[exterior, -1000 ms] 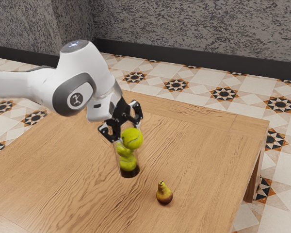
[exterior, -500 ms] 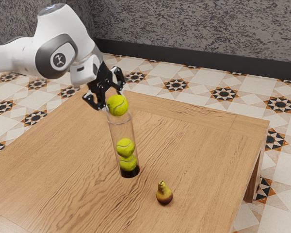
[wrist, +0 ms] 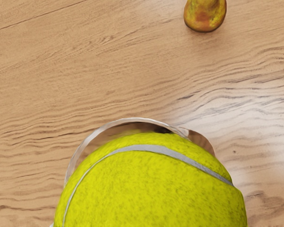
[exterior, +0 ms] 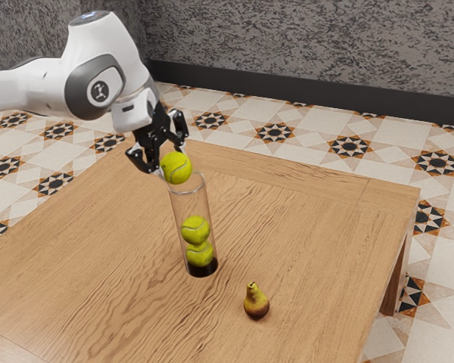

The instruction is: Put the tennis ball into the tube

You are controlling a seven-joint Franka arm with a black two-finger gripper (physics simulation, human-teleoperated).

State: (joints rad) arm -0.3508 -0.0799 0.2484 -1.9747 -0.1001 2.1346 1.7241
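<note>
Evidently, the tennis ball (exterior: 176, 169) is pinched by the pincer (exterior: 172, 161) at the mouth of the clear tube (exterior: 191, 203), in which two more balls (exterior: 196, 230) are stacked, well below the pincer.

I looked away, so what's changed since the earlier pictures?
My black two-finger gripper kept hold of the yellow-green tennis ball, rising toward the exterior view's left, then dipping slightly by the rim of the clear tube. The tube, the two balls inside and the yellow-brown pear stayed put.
</note>
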